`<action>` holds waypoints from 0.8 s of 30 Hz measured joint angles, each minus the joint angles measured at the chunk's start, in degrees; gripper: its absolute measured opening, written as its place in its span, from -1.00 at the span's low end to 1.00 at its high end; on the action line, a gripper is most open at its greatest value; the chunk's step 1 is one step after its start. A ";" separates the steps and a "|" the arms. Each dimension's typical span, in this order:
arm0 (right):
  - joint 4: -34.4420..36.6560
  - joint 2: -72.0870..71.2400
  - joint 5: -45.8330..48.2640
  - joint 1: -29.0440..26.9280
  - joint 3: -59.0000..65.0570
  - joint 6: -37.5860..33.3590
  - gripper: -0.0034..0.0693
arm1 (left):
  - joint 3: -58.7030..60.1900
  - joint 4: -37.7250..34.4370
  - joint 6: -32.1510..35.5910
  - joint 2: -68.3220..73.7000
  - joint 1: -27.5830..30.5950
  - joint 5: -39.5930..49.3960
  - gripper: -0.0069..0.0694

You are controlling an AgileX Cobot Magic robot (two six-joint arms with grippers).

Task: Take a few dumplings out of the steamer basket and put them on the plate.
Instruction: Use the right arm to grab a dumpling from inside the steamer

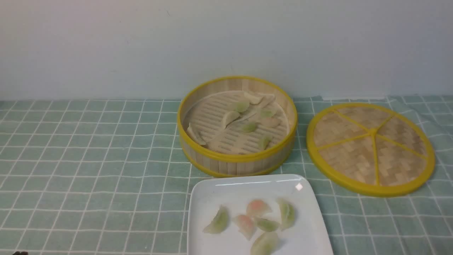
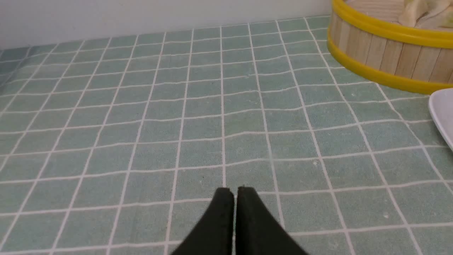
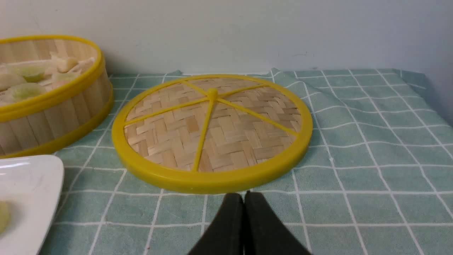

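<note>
The steamer basket [image 1: 236,161] stands at the middle of the cloth with several pale green and cream dumplings [image 1: 230,117] on its slatted floor. Just in front of it lies the white square plate [image 1: 212,191], holding several green and pink dumplings [image 1: 257,207]. Neither arm shows in the front view. My left gripper [image 2: 235,190] is shut and empty over bare cloth, with the basket [image 2: 385,53] and a corner of the plate [image 2: 442,113] off to one side. My right gripper [image 3: 244,194] is shut and empty, just short of the woven lid's rim.
A flat woven lid [image 1: 370,147] with yellow rim and spokes lies to the right of the basket. A green checked cloth [image 1: 88,159] covers the table. A pale wall [image 1: 141,42] stands close behind the basket.
</note>
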 joint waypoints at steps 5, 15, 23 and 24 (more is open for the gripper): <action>0.00 0.00 0.00 0.00 0.00 0.00 -0.94 | 0.00 0.00 0.00 0.00 0.00 0.00 -0.83; -0.05 0.00 0.00 0.00 0.00 0.00 -0.94 | 0.00 0.00 0.00 0.00 0.00 0.00 -0.83; 7.64 0.00 -7.58 0.00 0.56 4.55 -0.94 | 0.00 0.00 0.00 0.00 0.00 0.00 -0.83; 10.88 0.00 -10.96 0.00 0.56 6.48 -0.94 | 0.00 0.00 0.00 0.00 0.00 0.00 -0.83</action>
